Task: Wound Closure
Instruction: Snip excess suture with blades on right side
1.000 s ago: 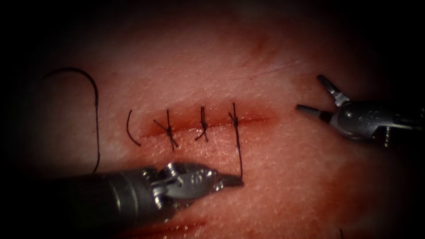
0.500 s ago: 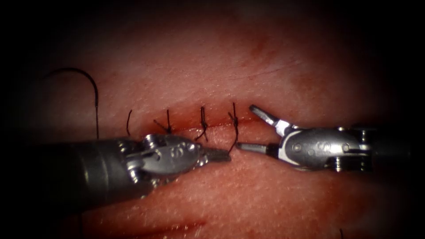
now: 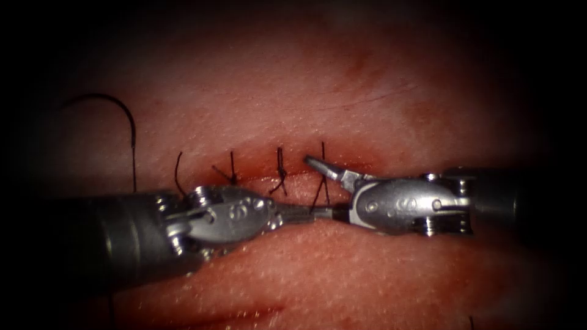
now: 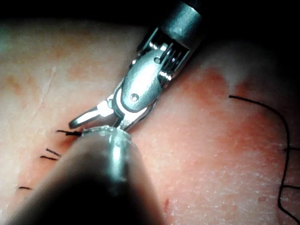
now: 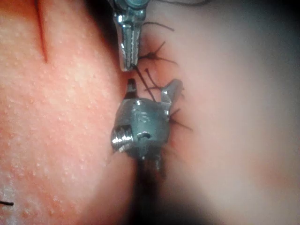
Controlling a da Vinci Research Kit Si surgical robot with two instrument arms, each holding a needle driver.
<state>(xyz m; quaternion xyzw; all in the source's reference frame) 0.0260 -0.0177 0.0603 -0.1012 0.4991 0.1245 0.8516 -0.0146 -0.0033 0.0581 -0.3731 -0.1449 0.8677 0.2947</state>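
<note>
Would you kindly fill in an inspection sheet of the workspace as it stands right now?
Surface: tissue, its cut crossed by three tied stitches.
Job's things: thread from the rightmost stitch runs down to the left tool; needle lies free on the tissue, left of the cut.
Clutter: cut thread end beside the leftmost stitch; red fluid along the cut.
Grippers: left tool shut on the thread; right tool open astride that thread, holding nothing.
Cables: nothing seen.
Surroundings: dark.
</note>
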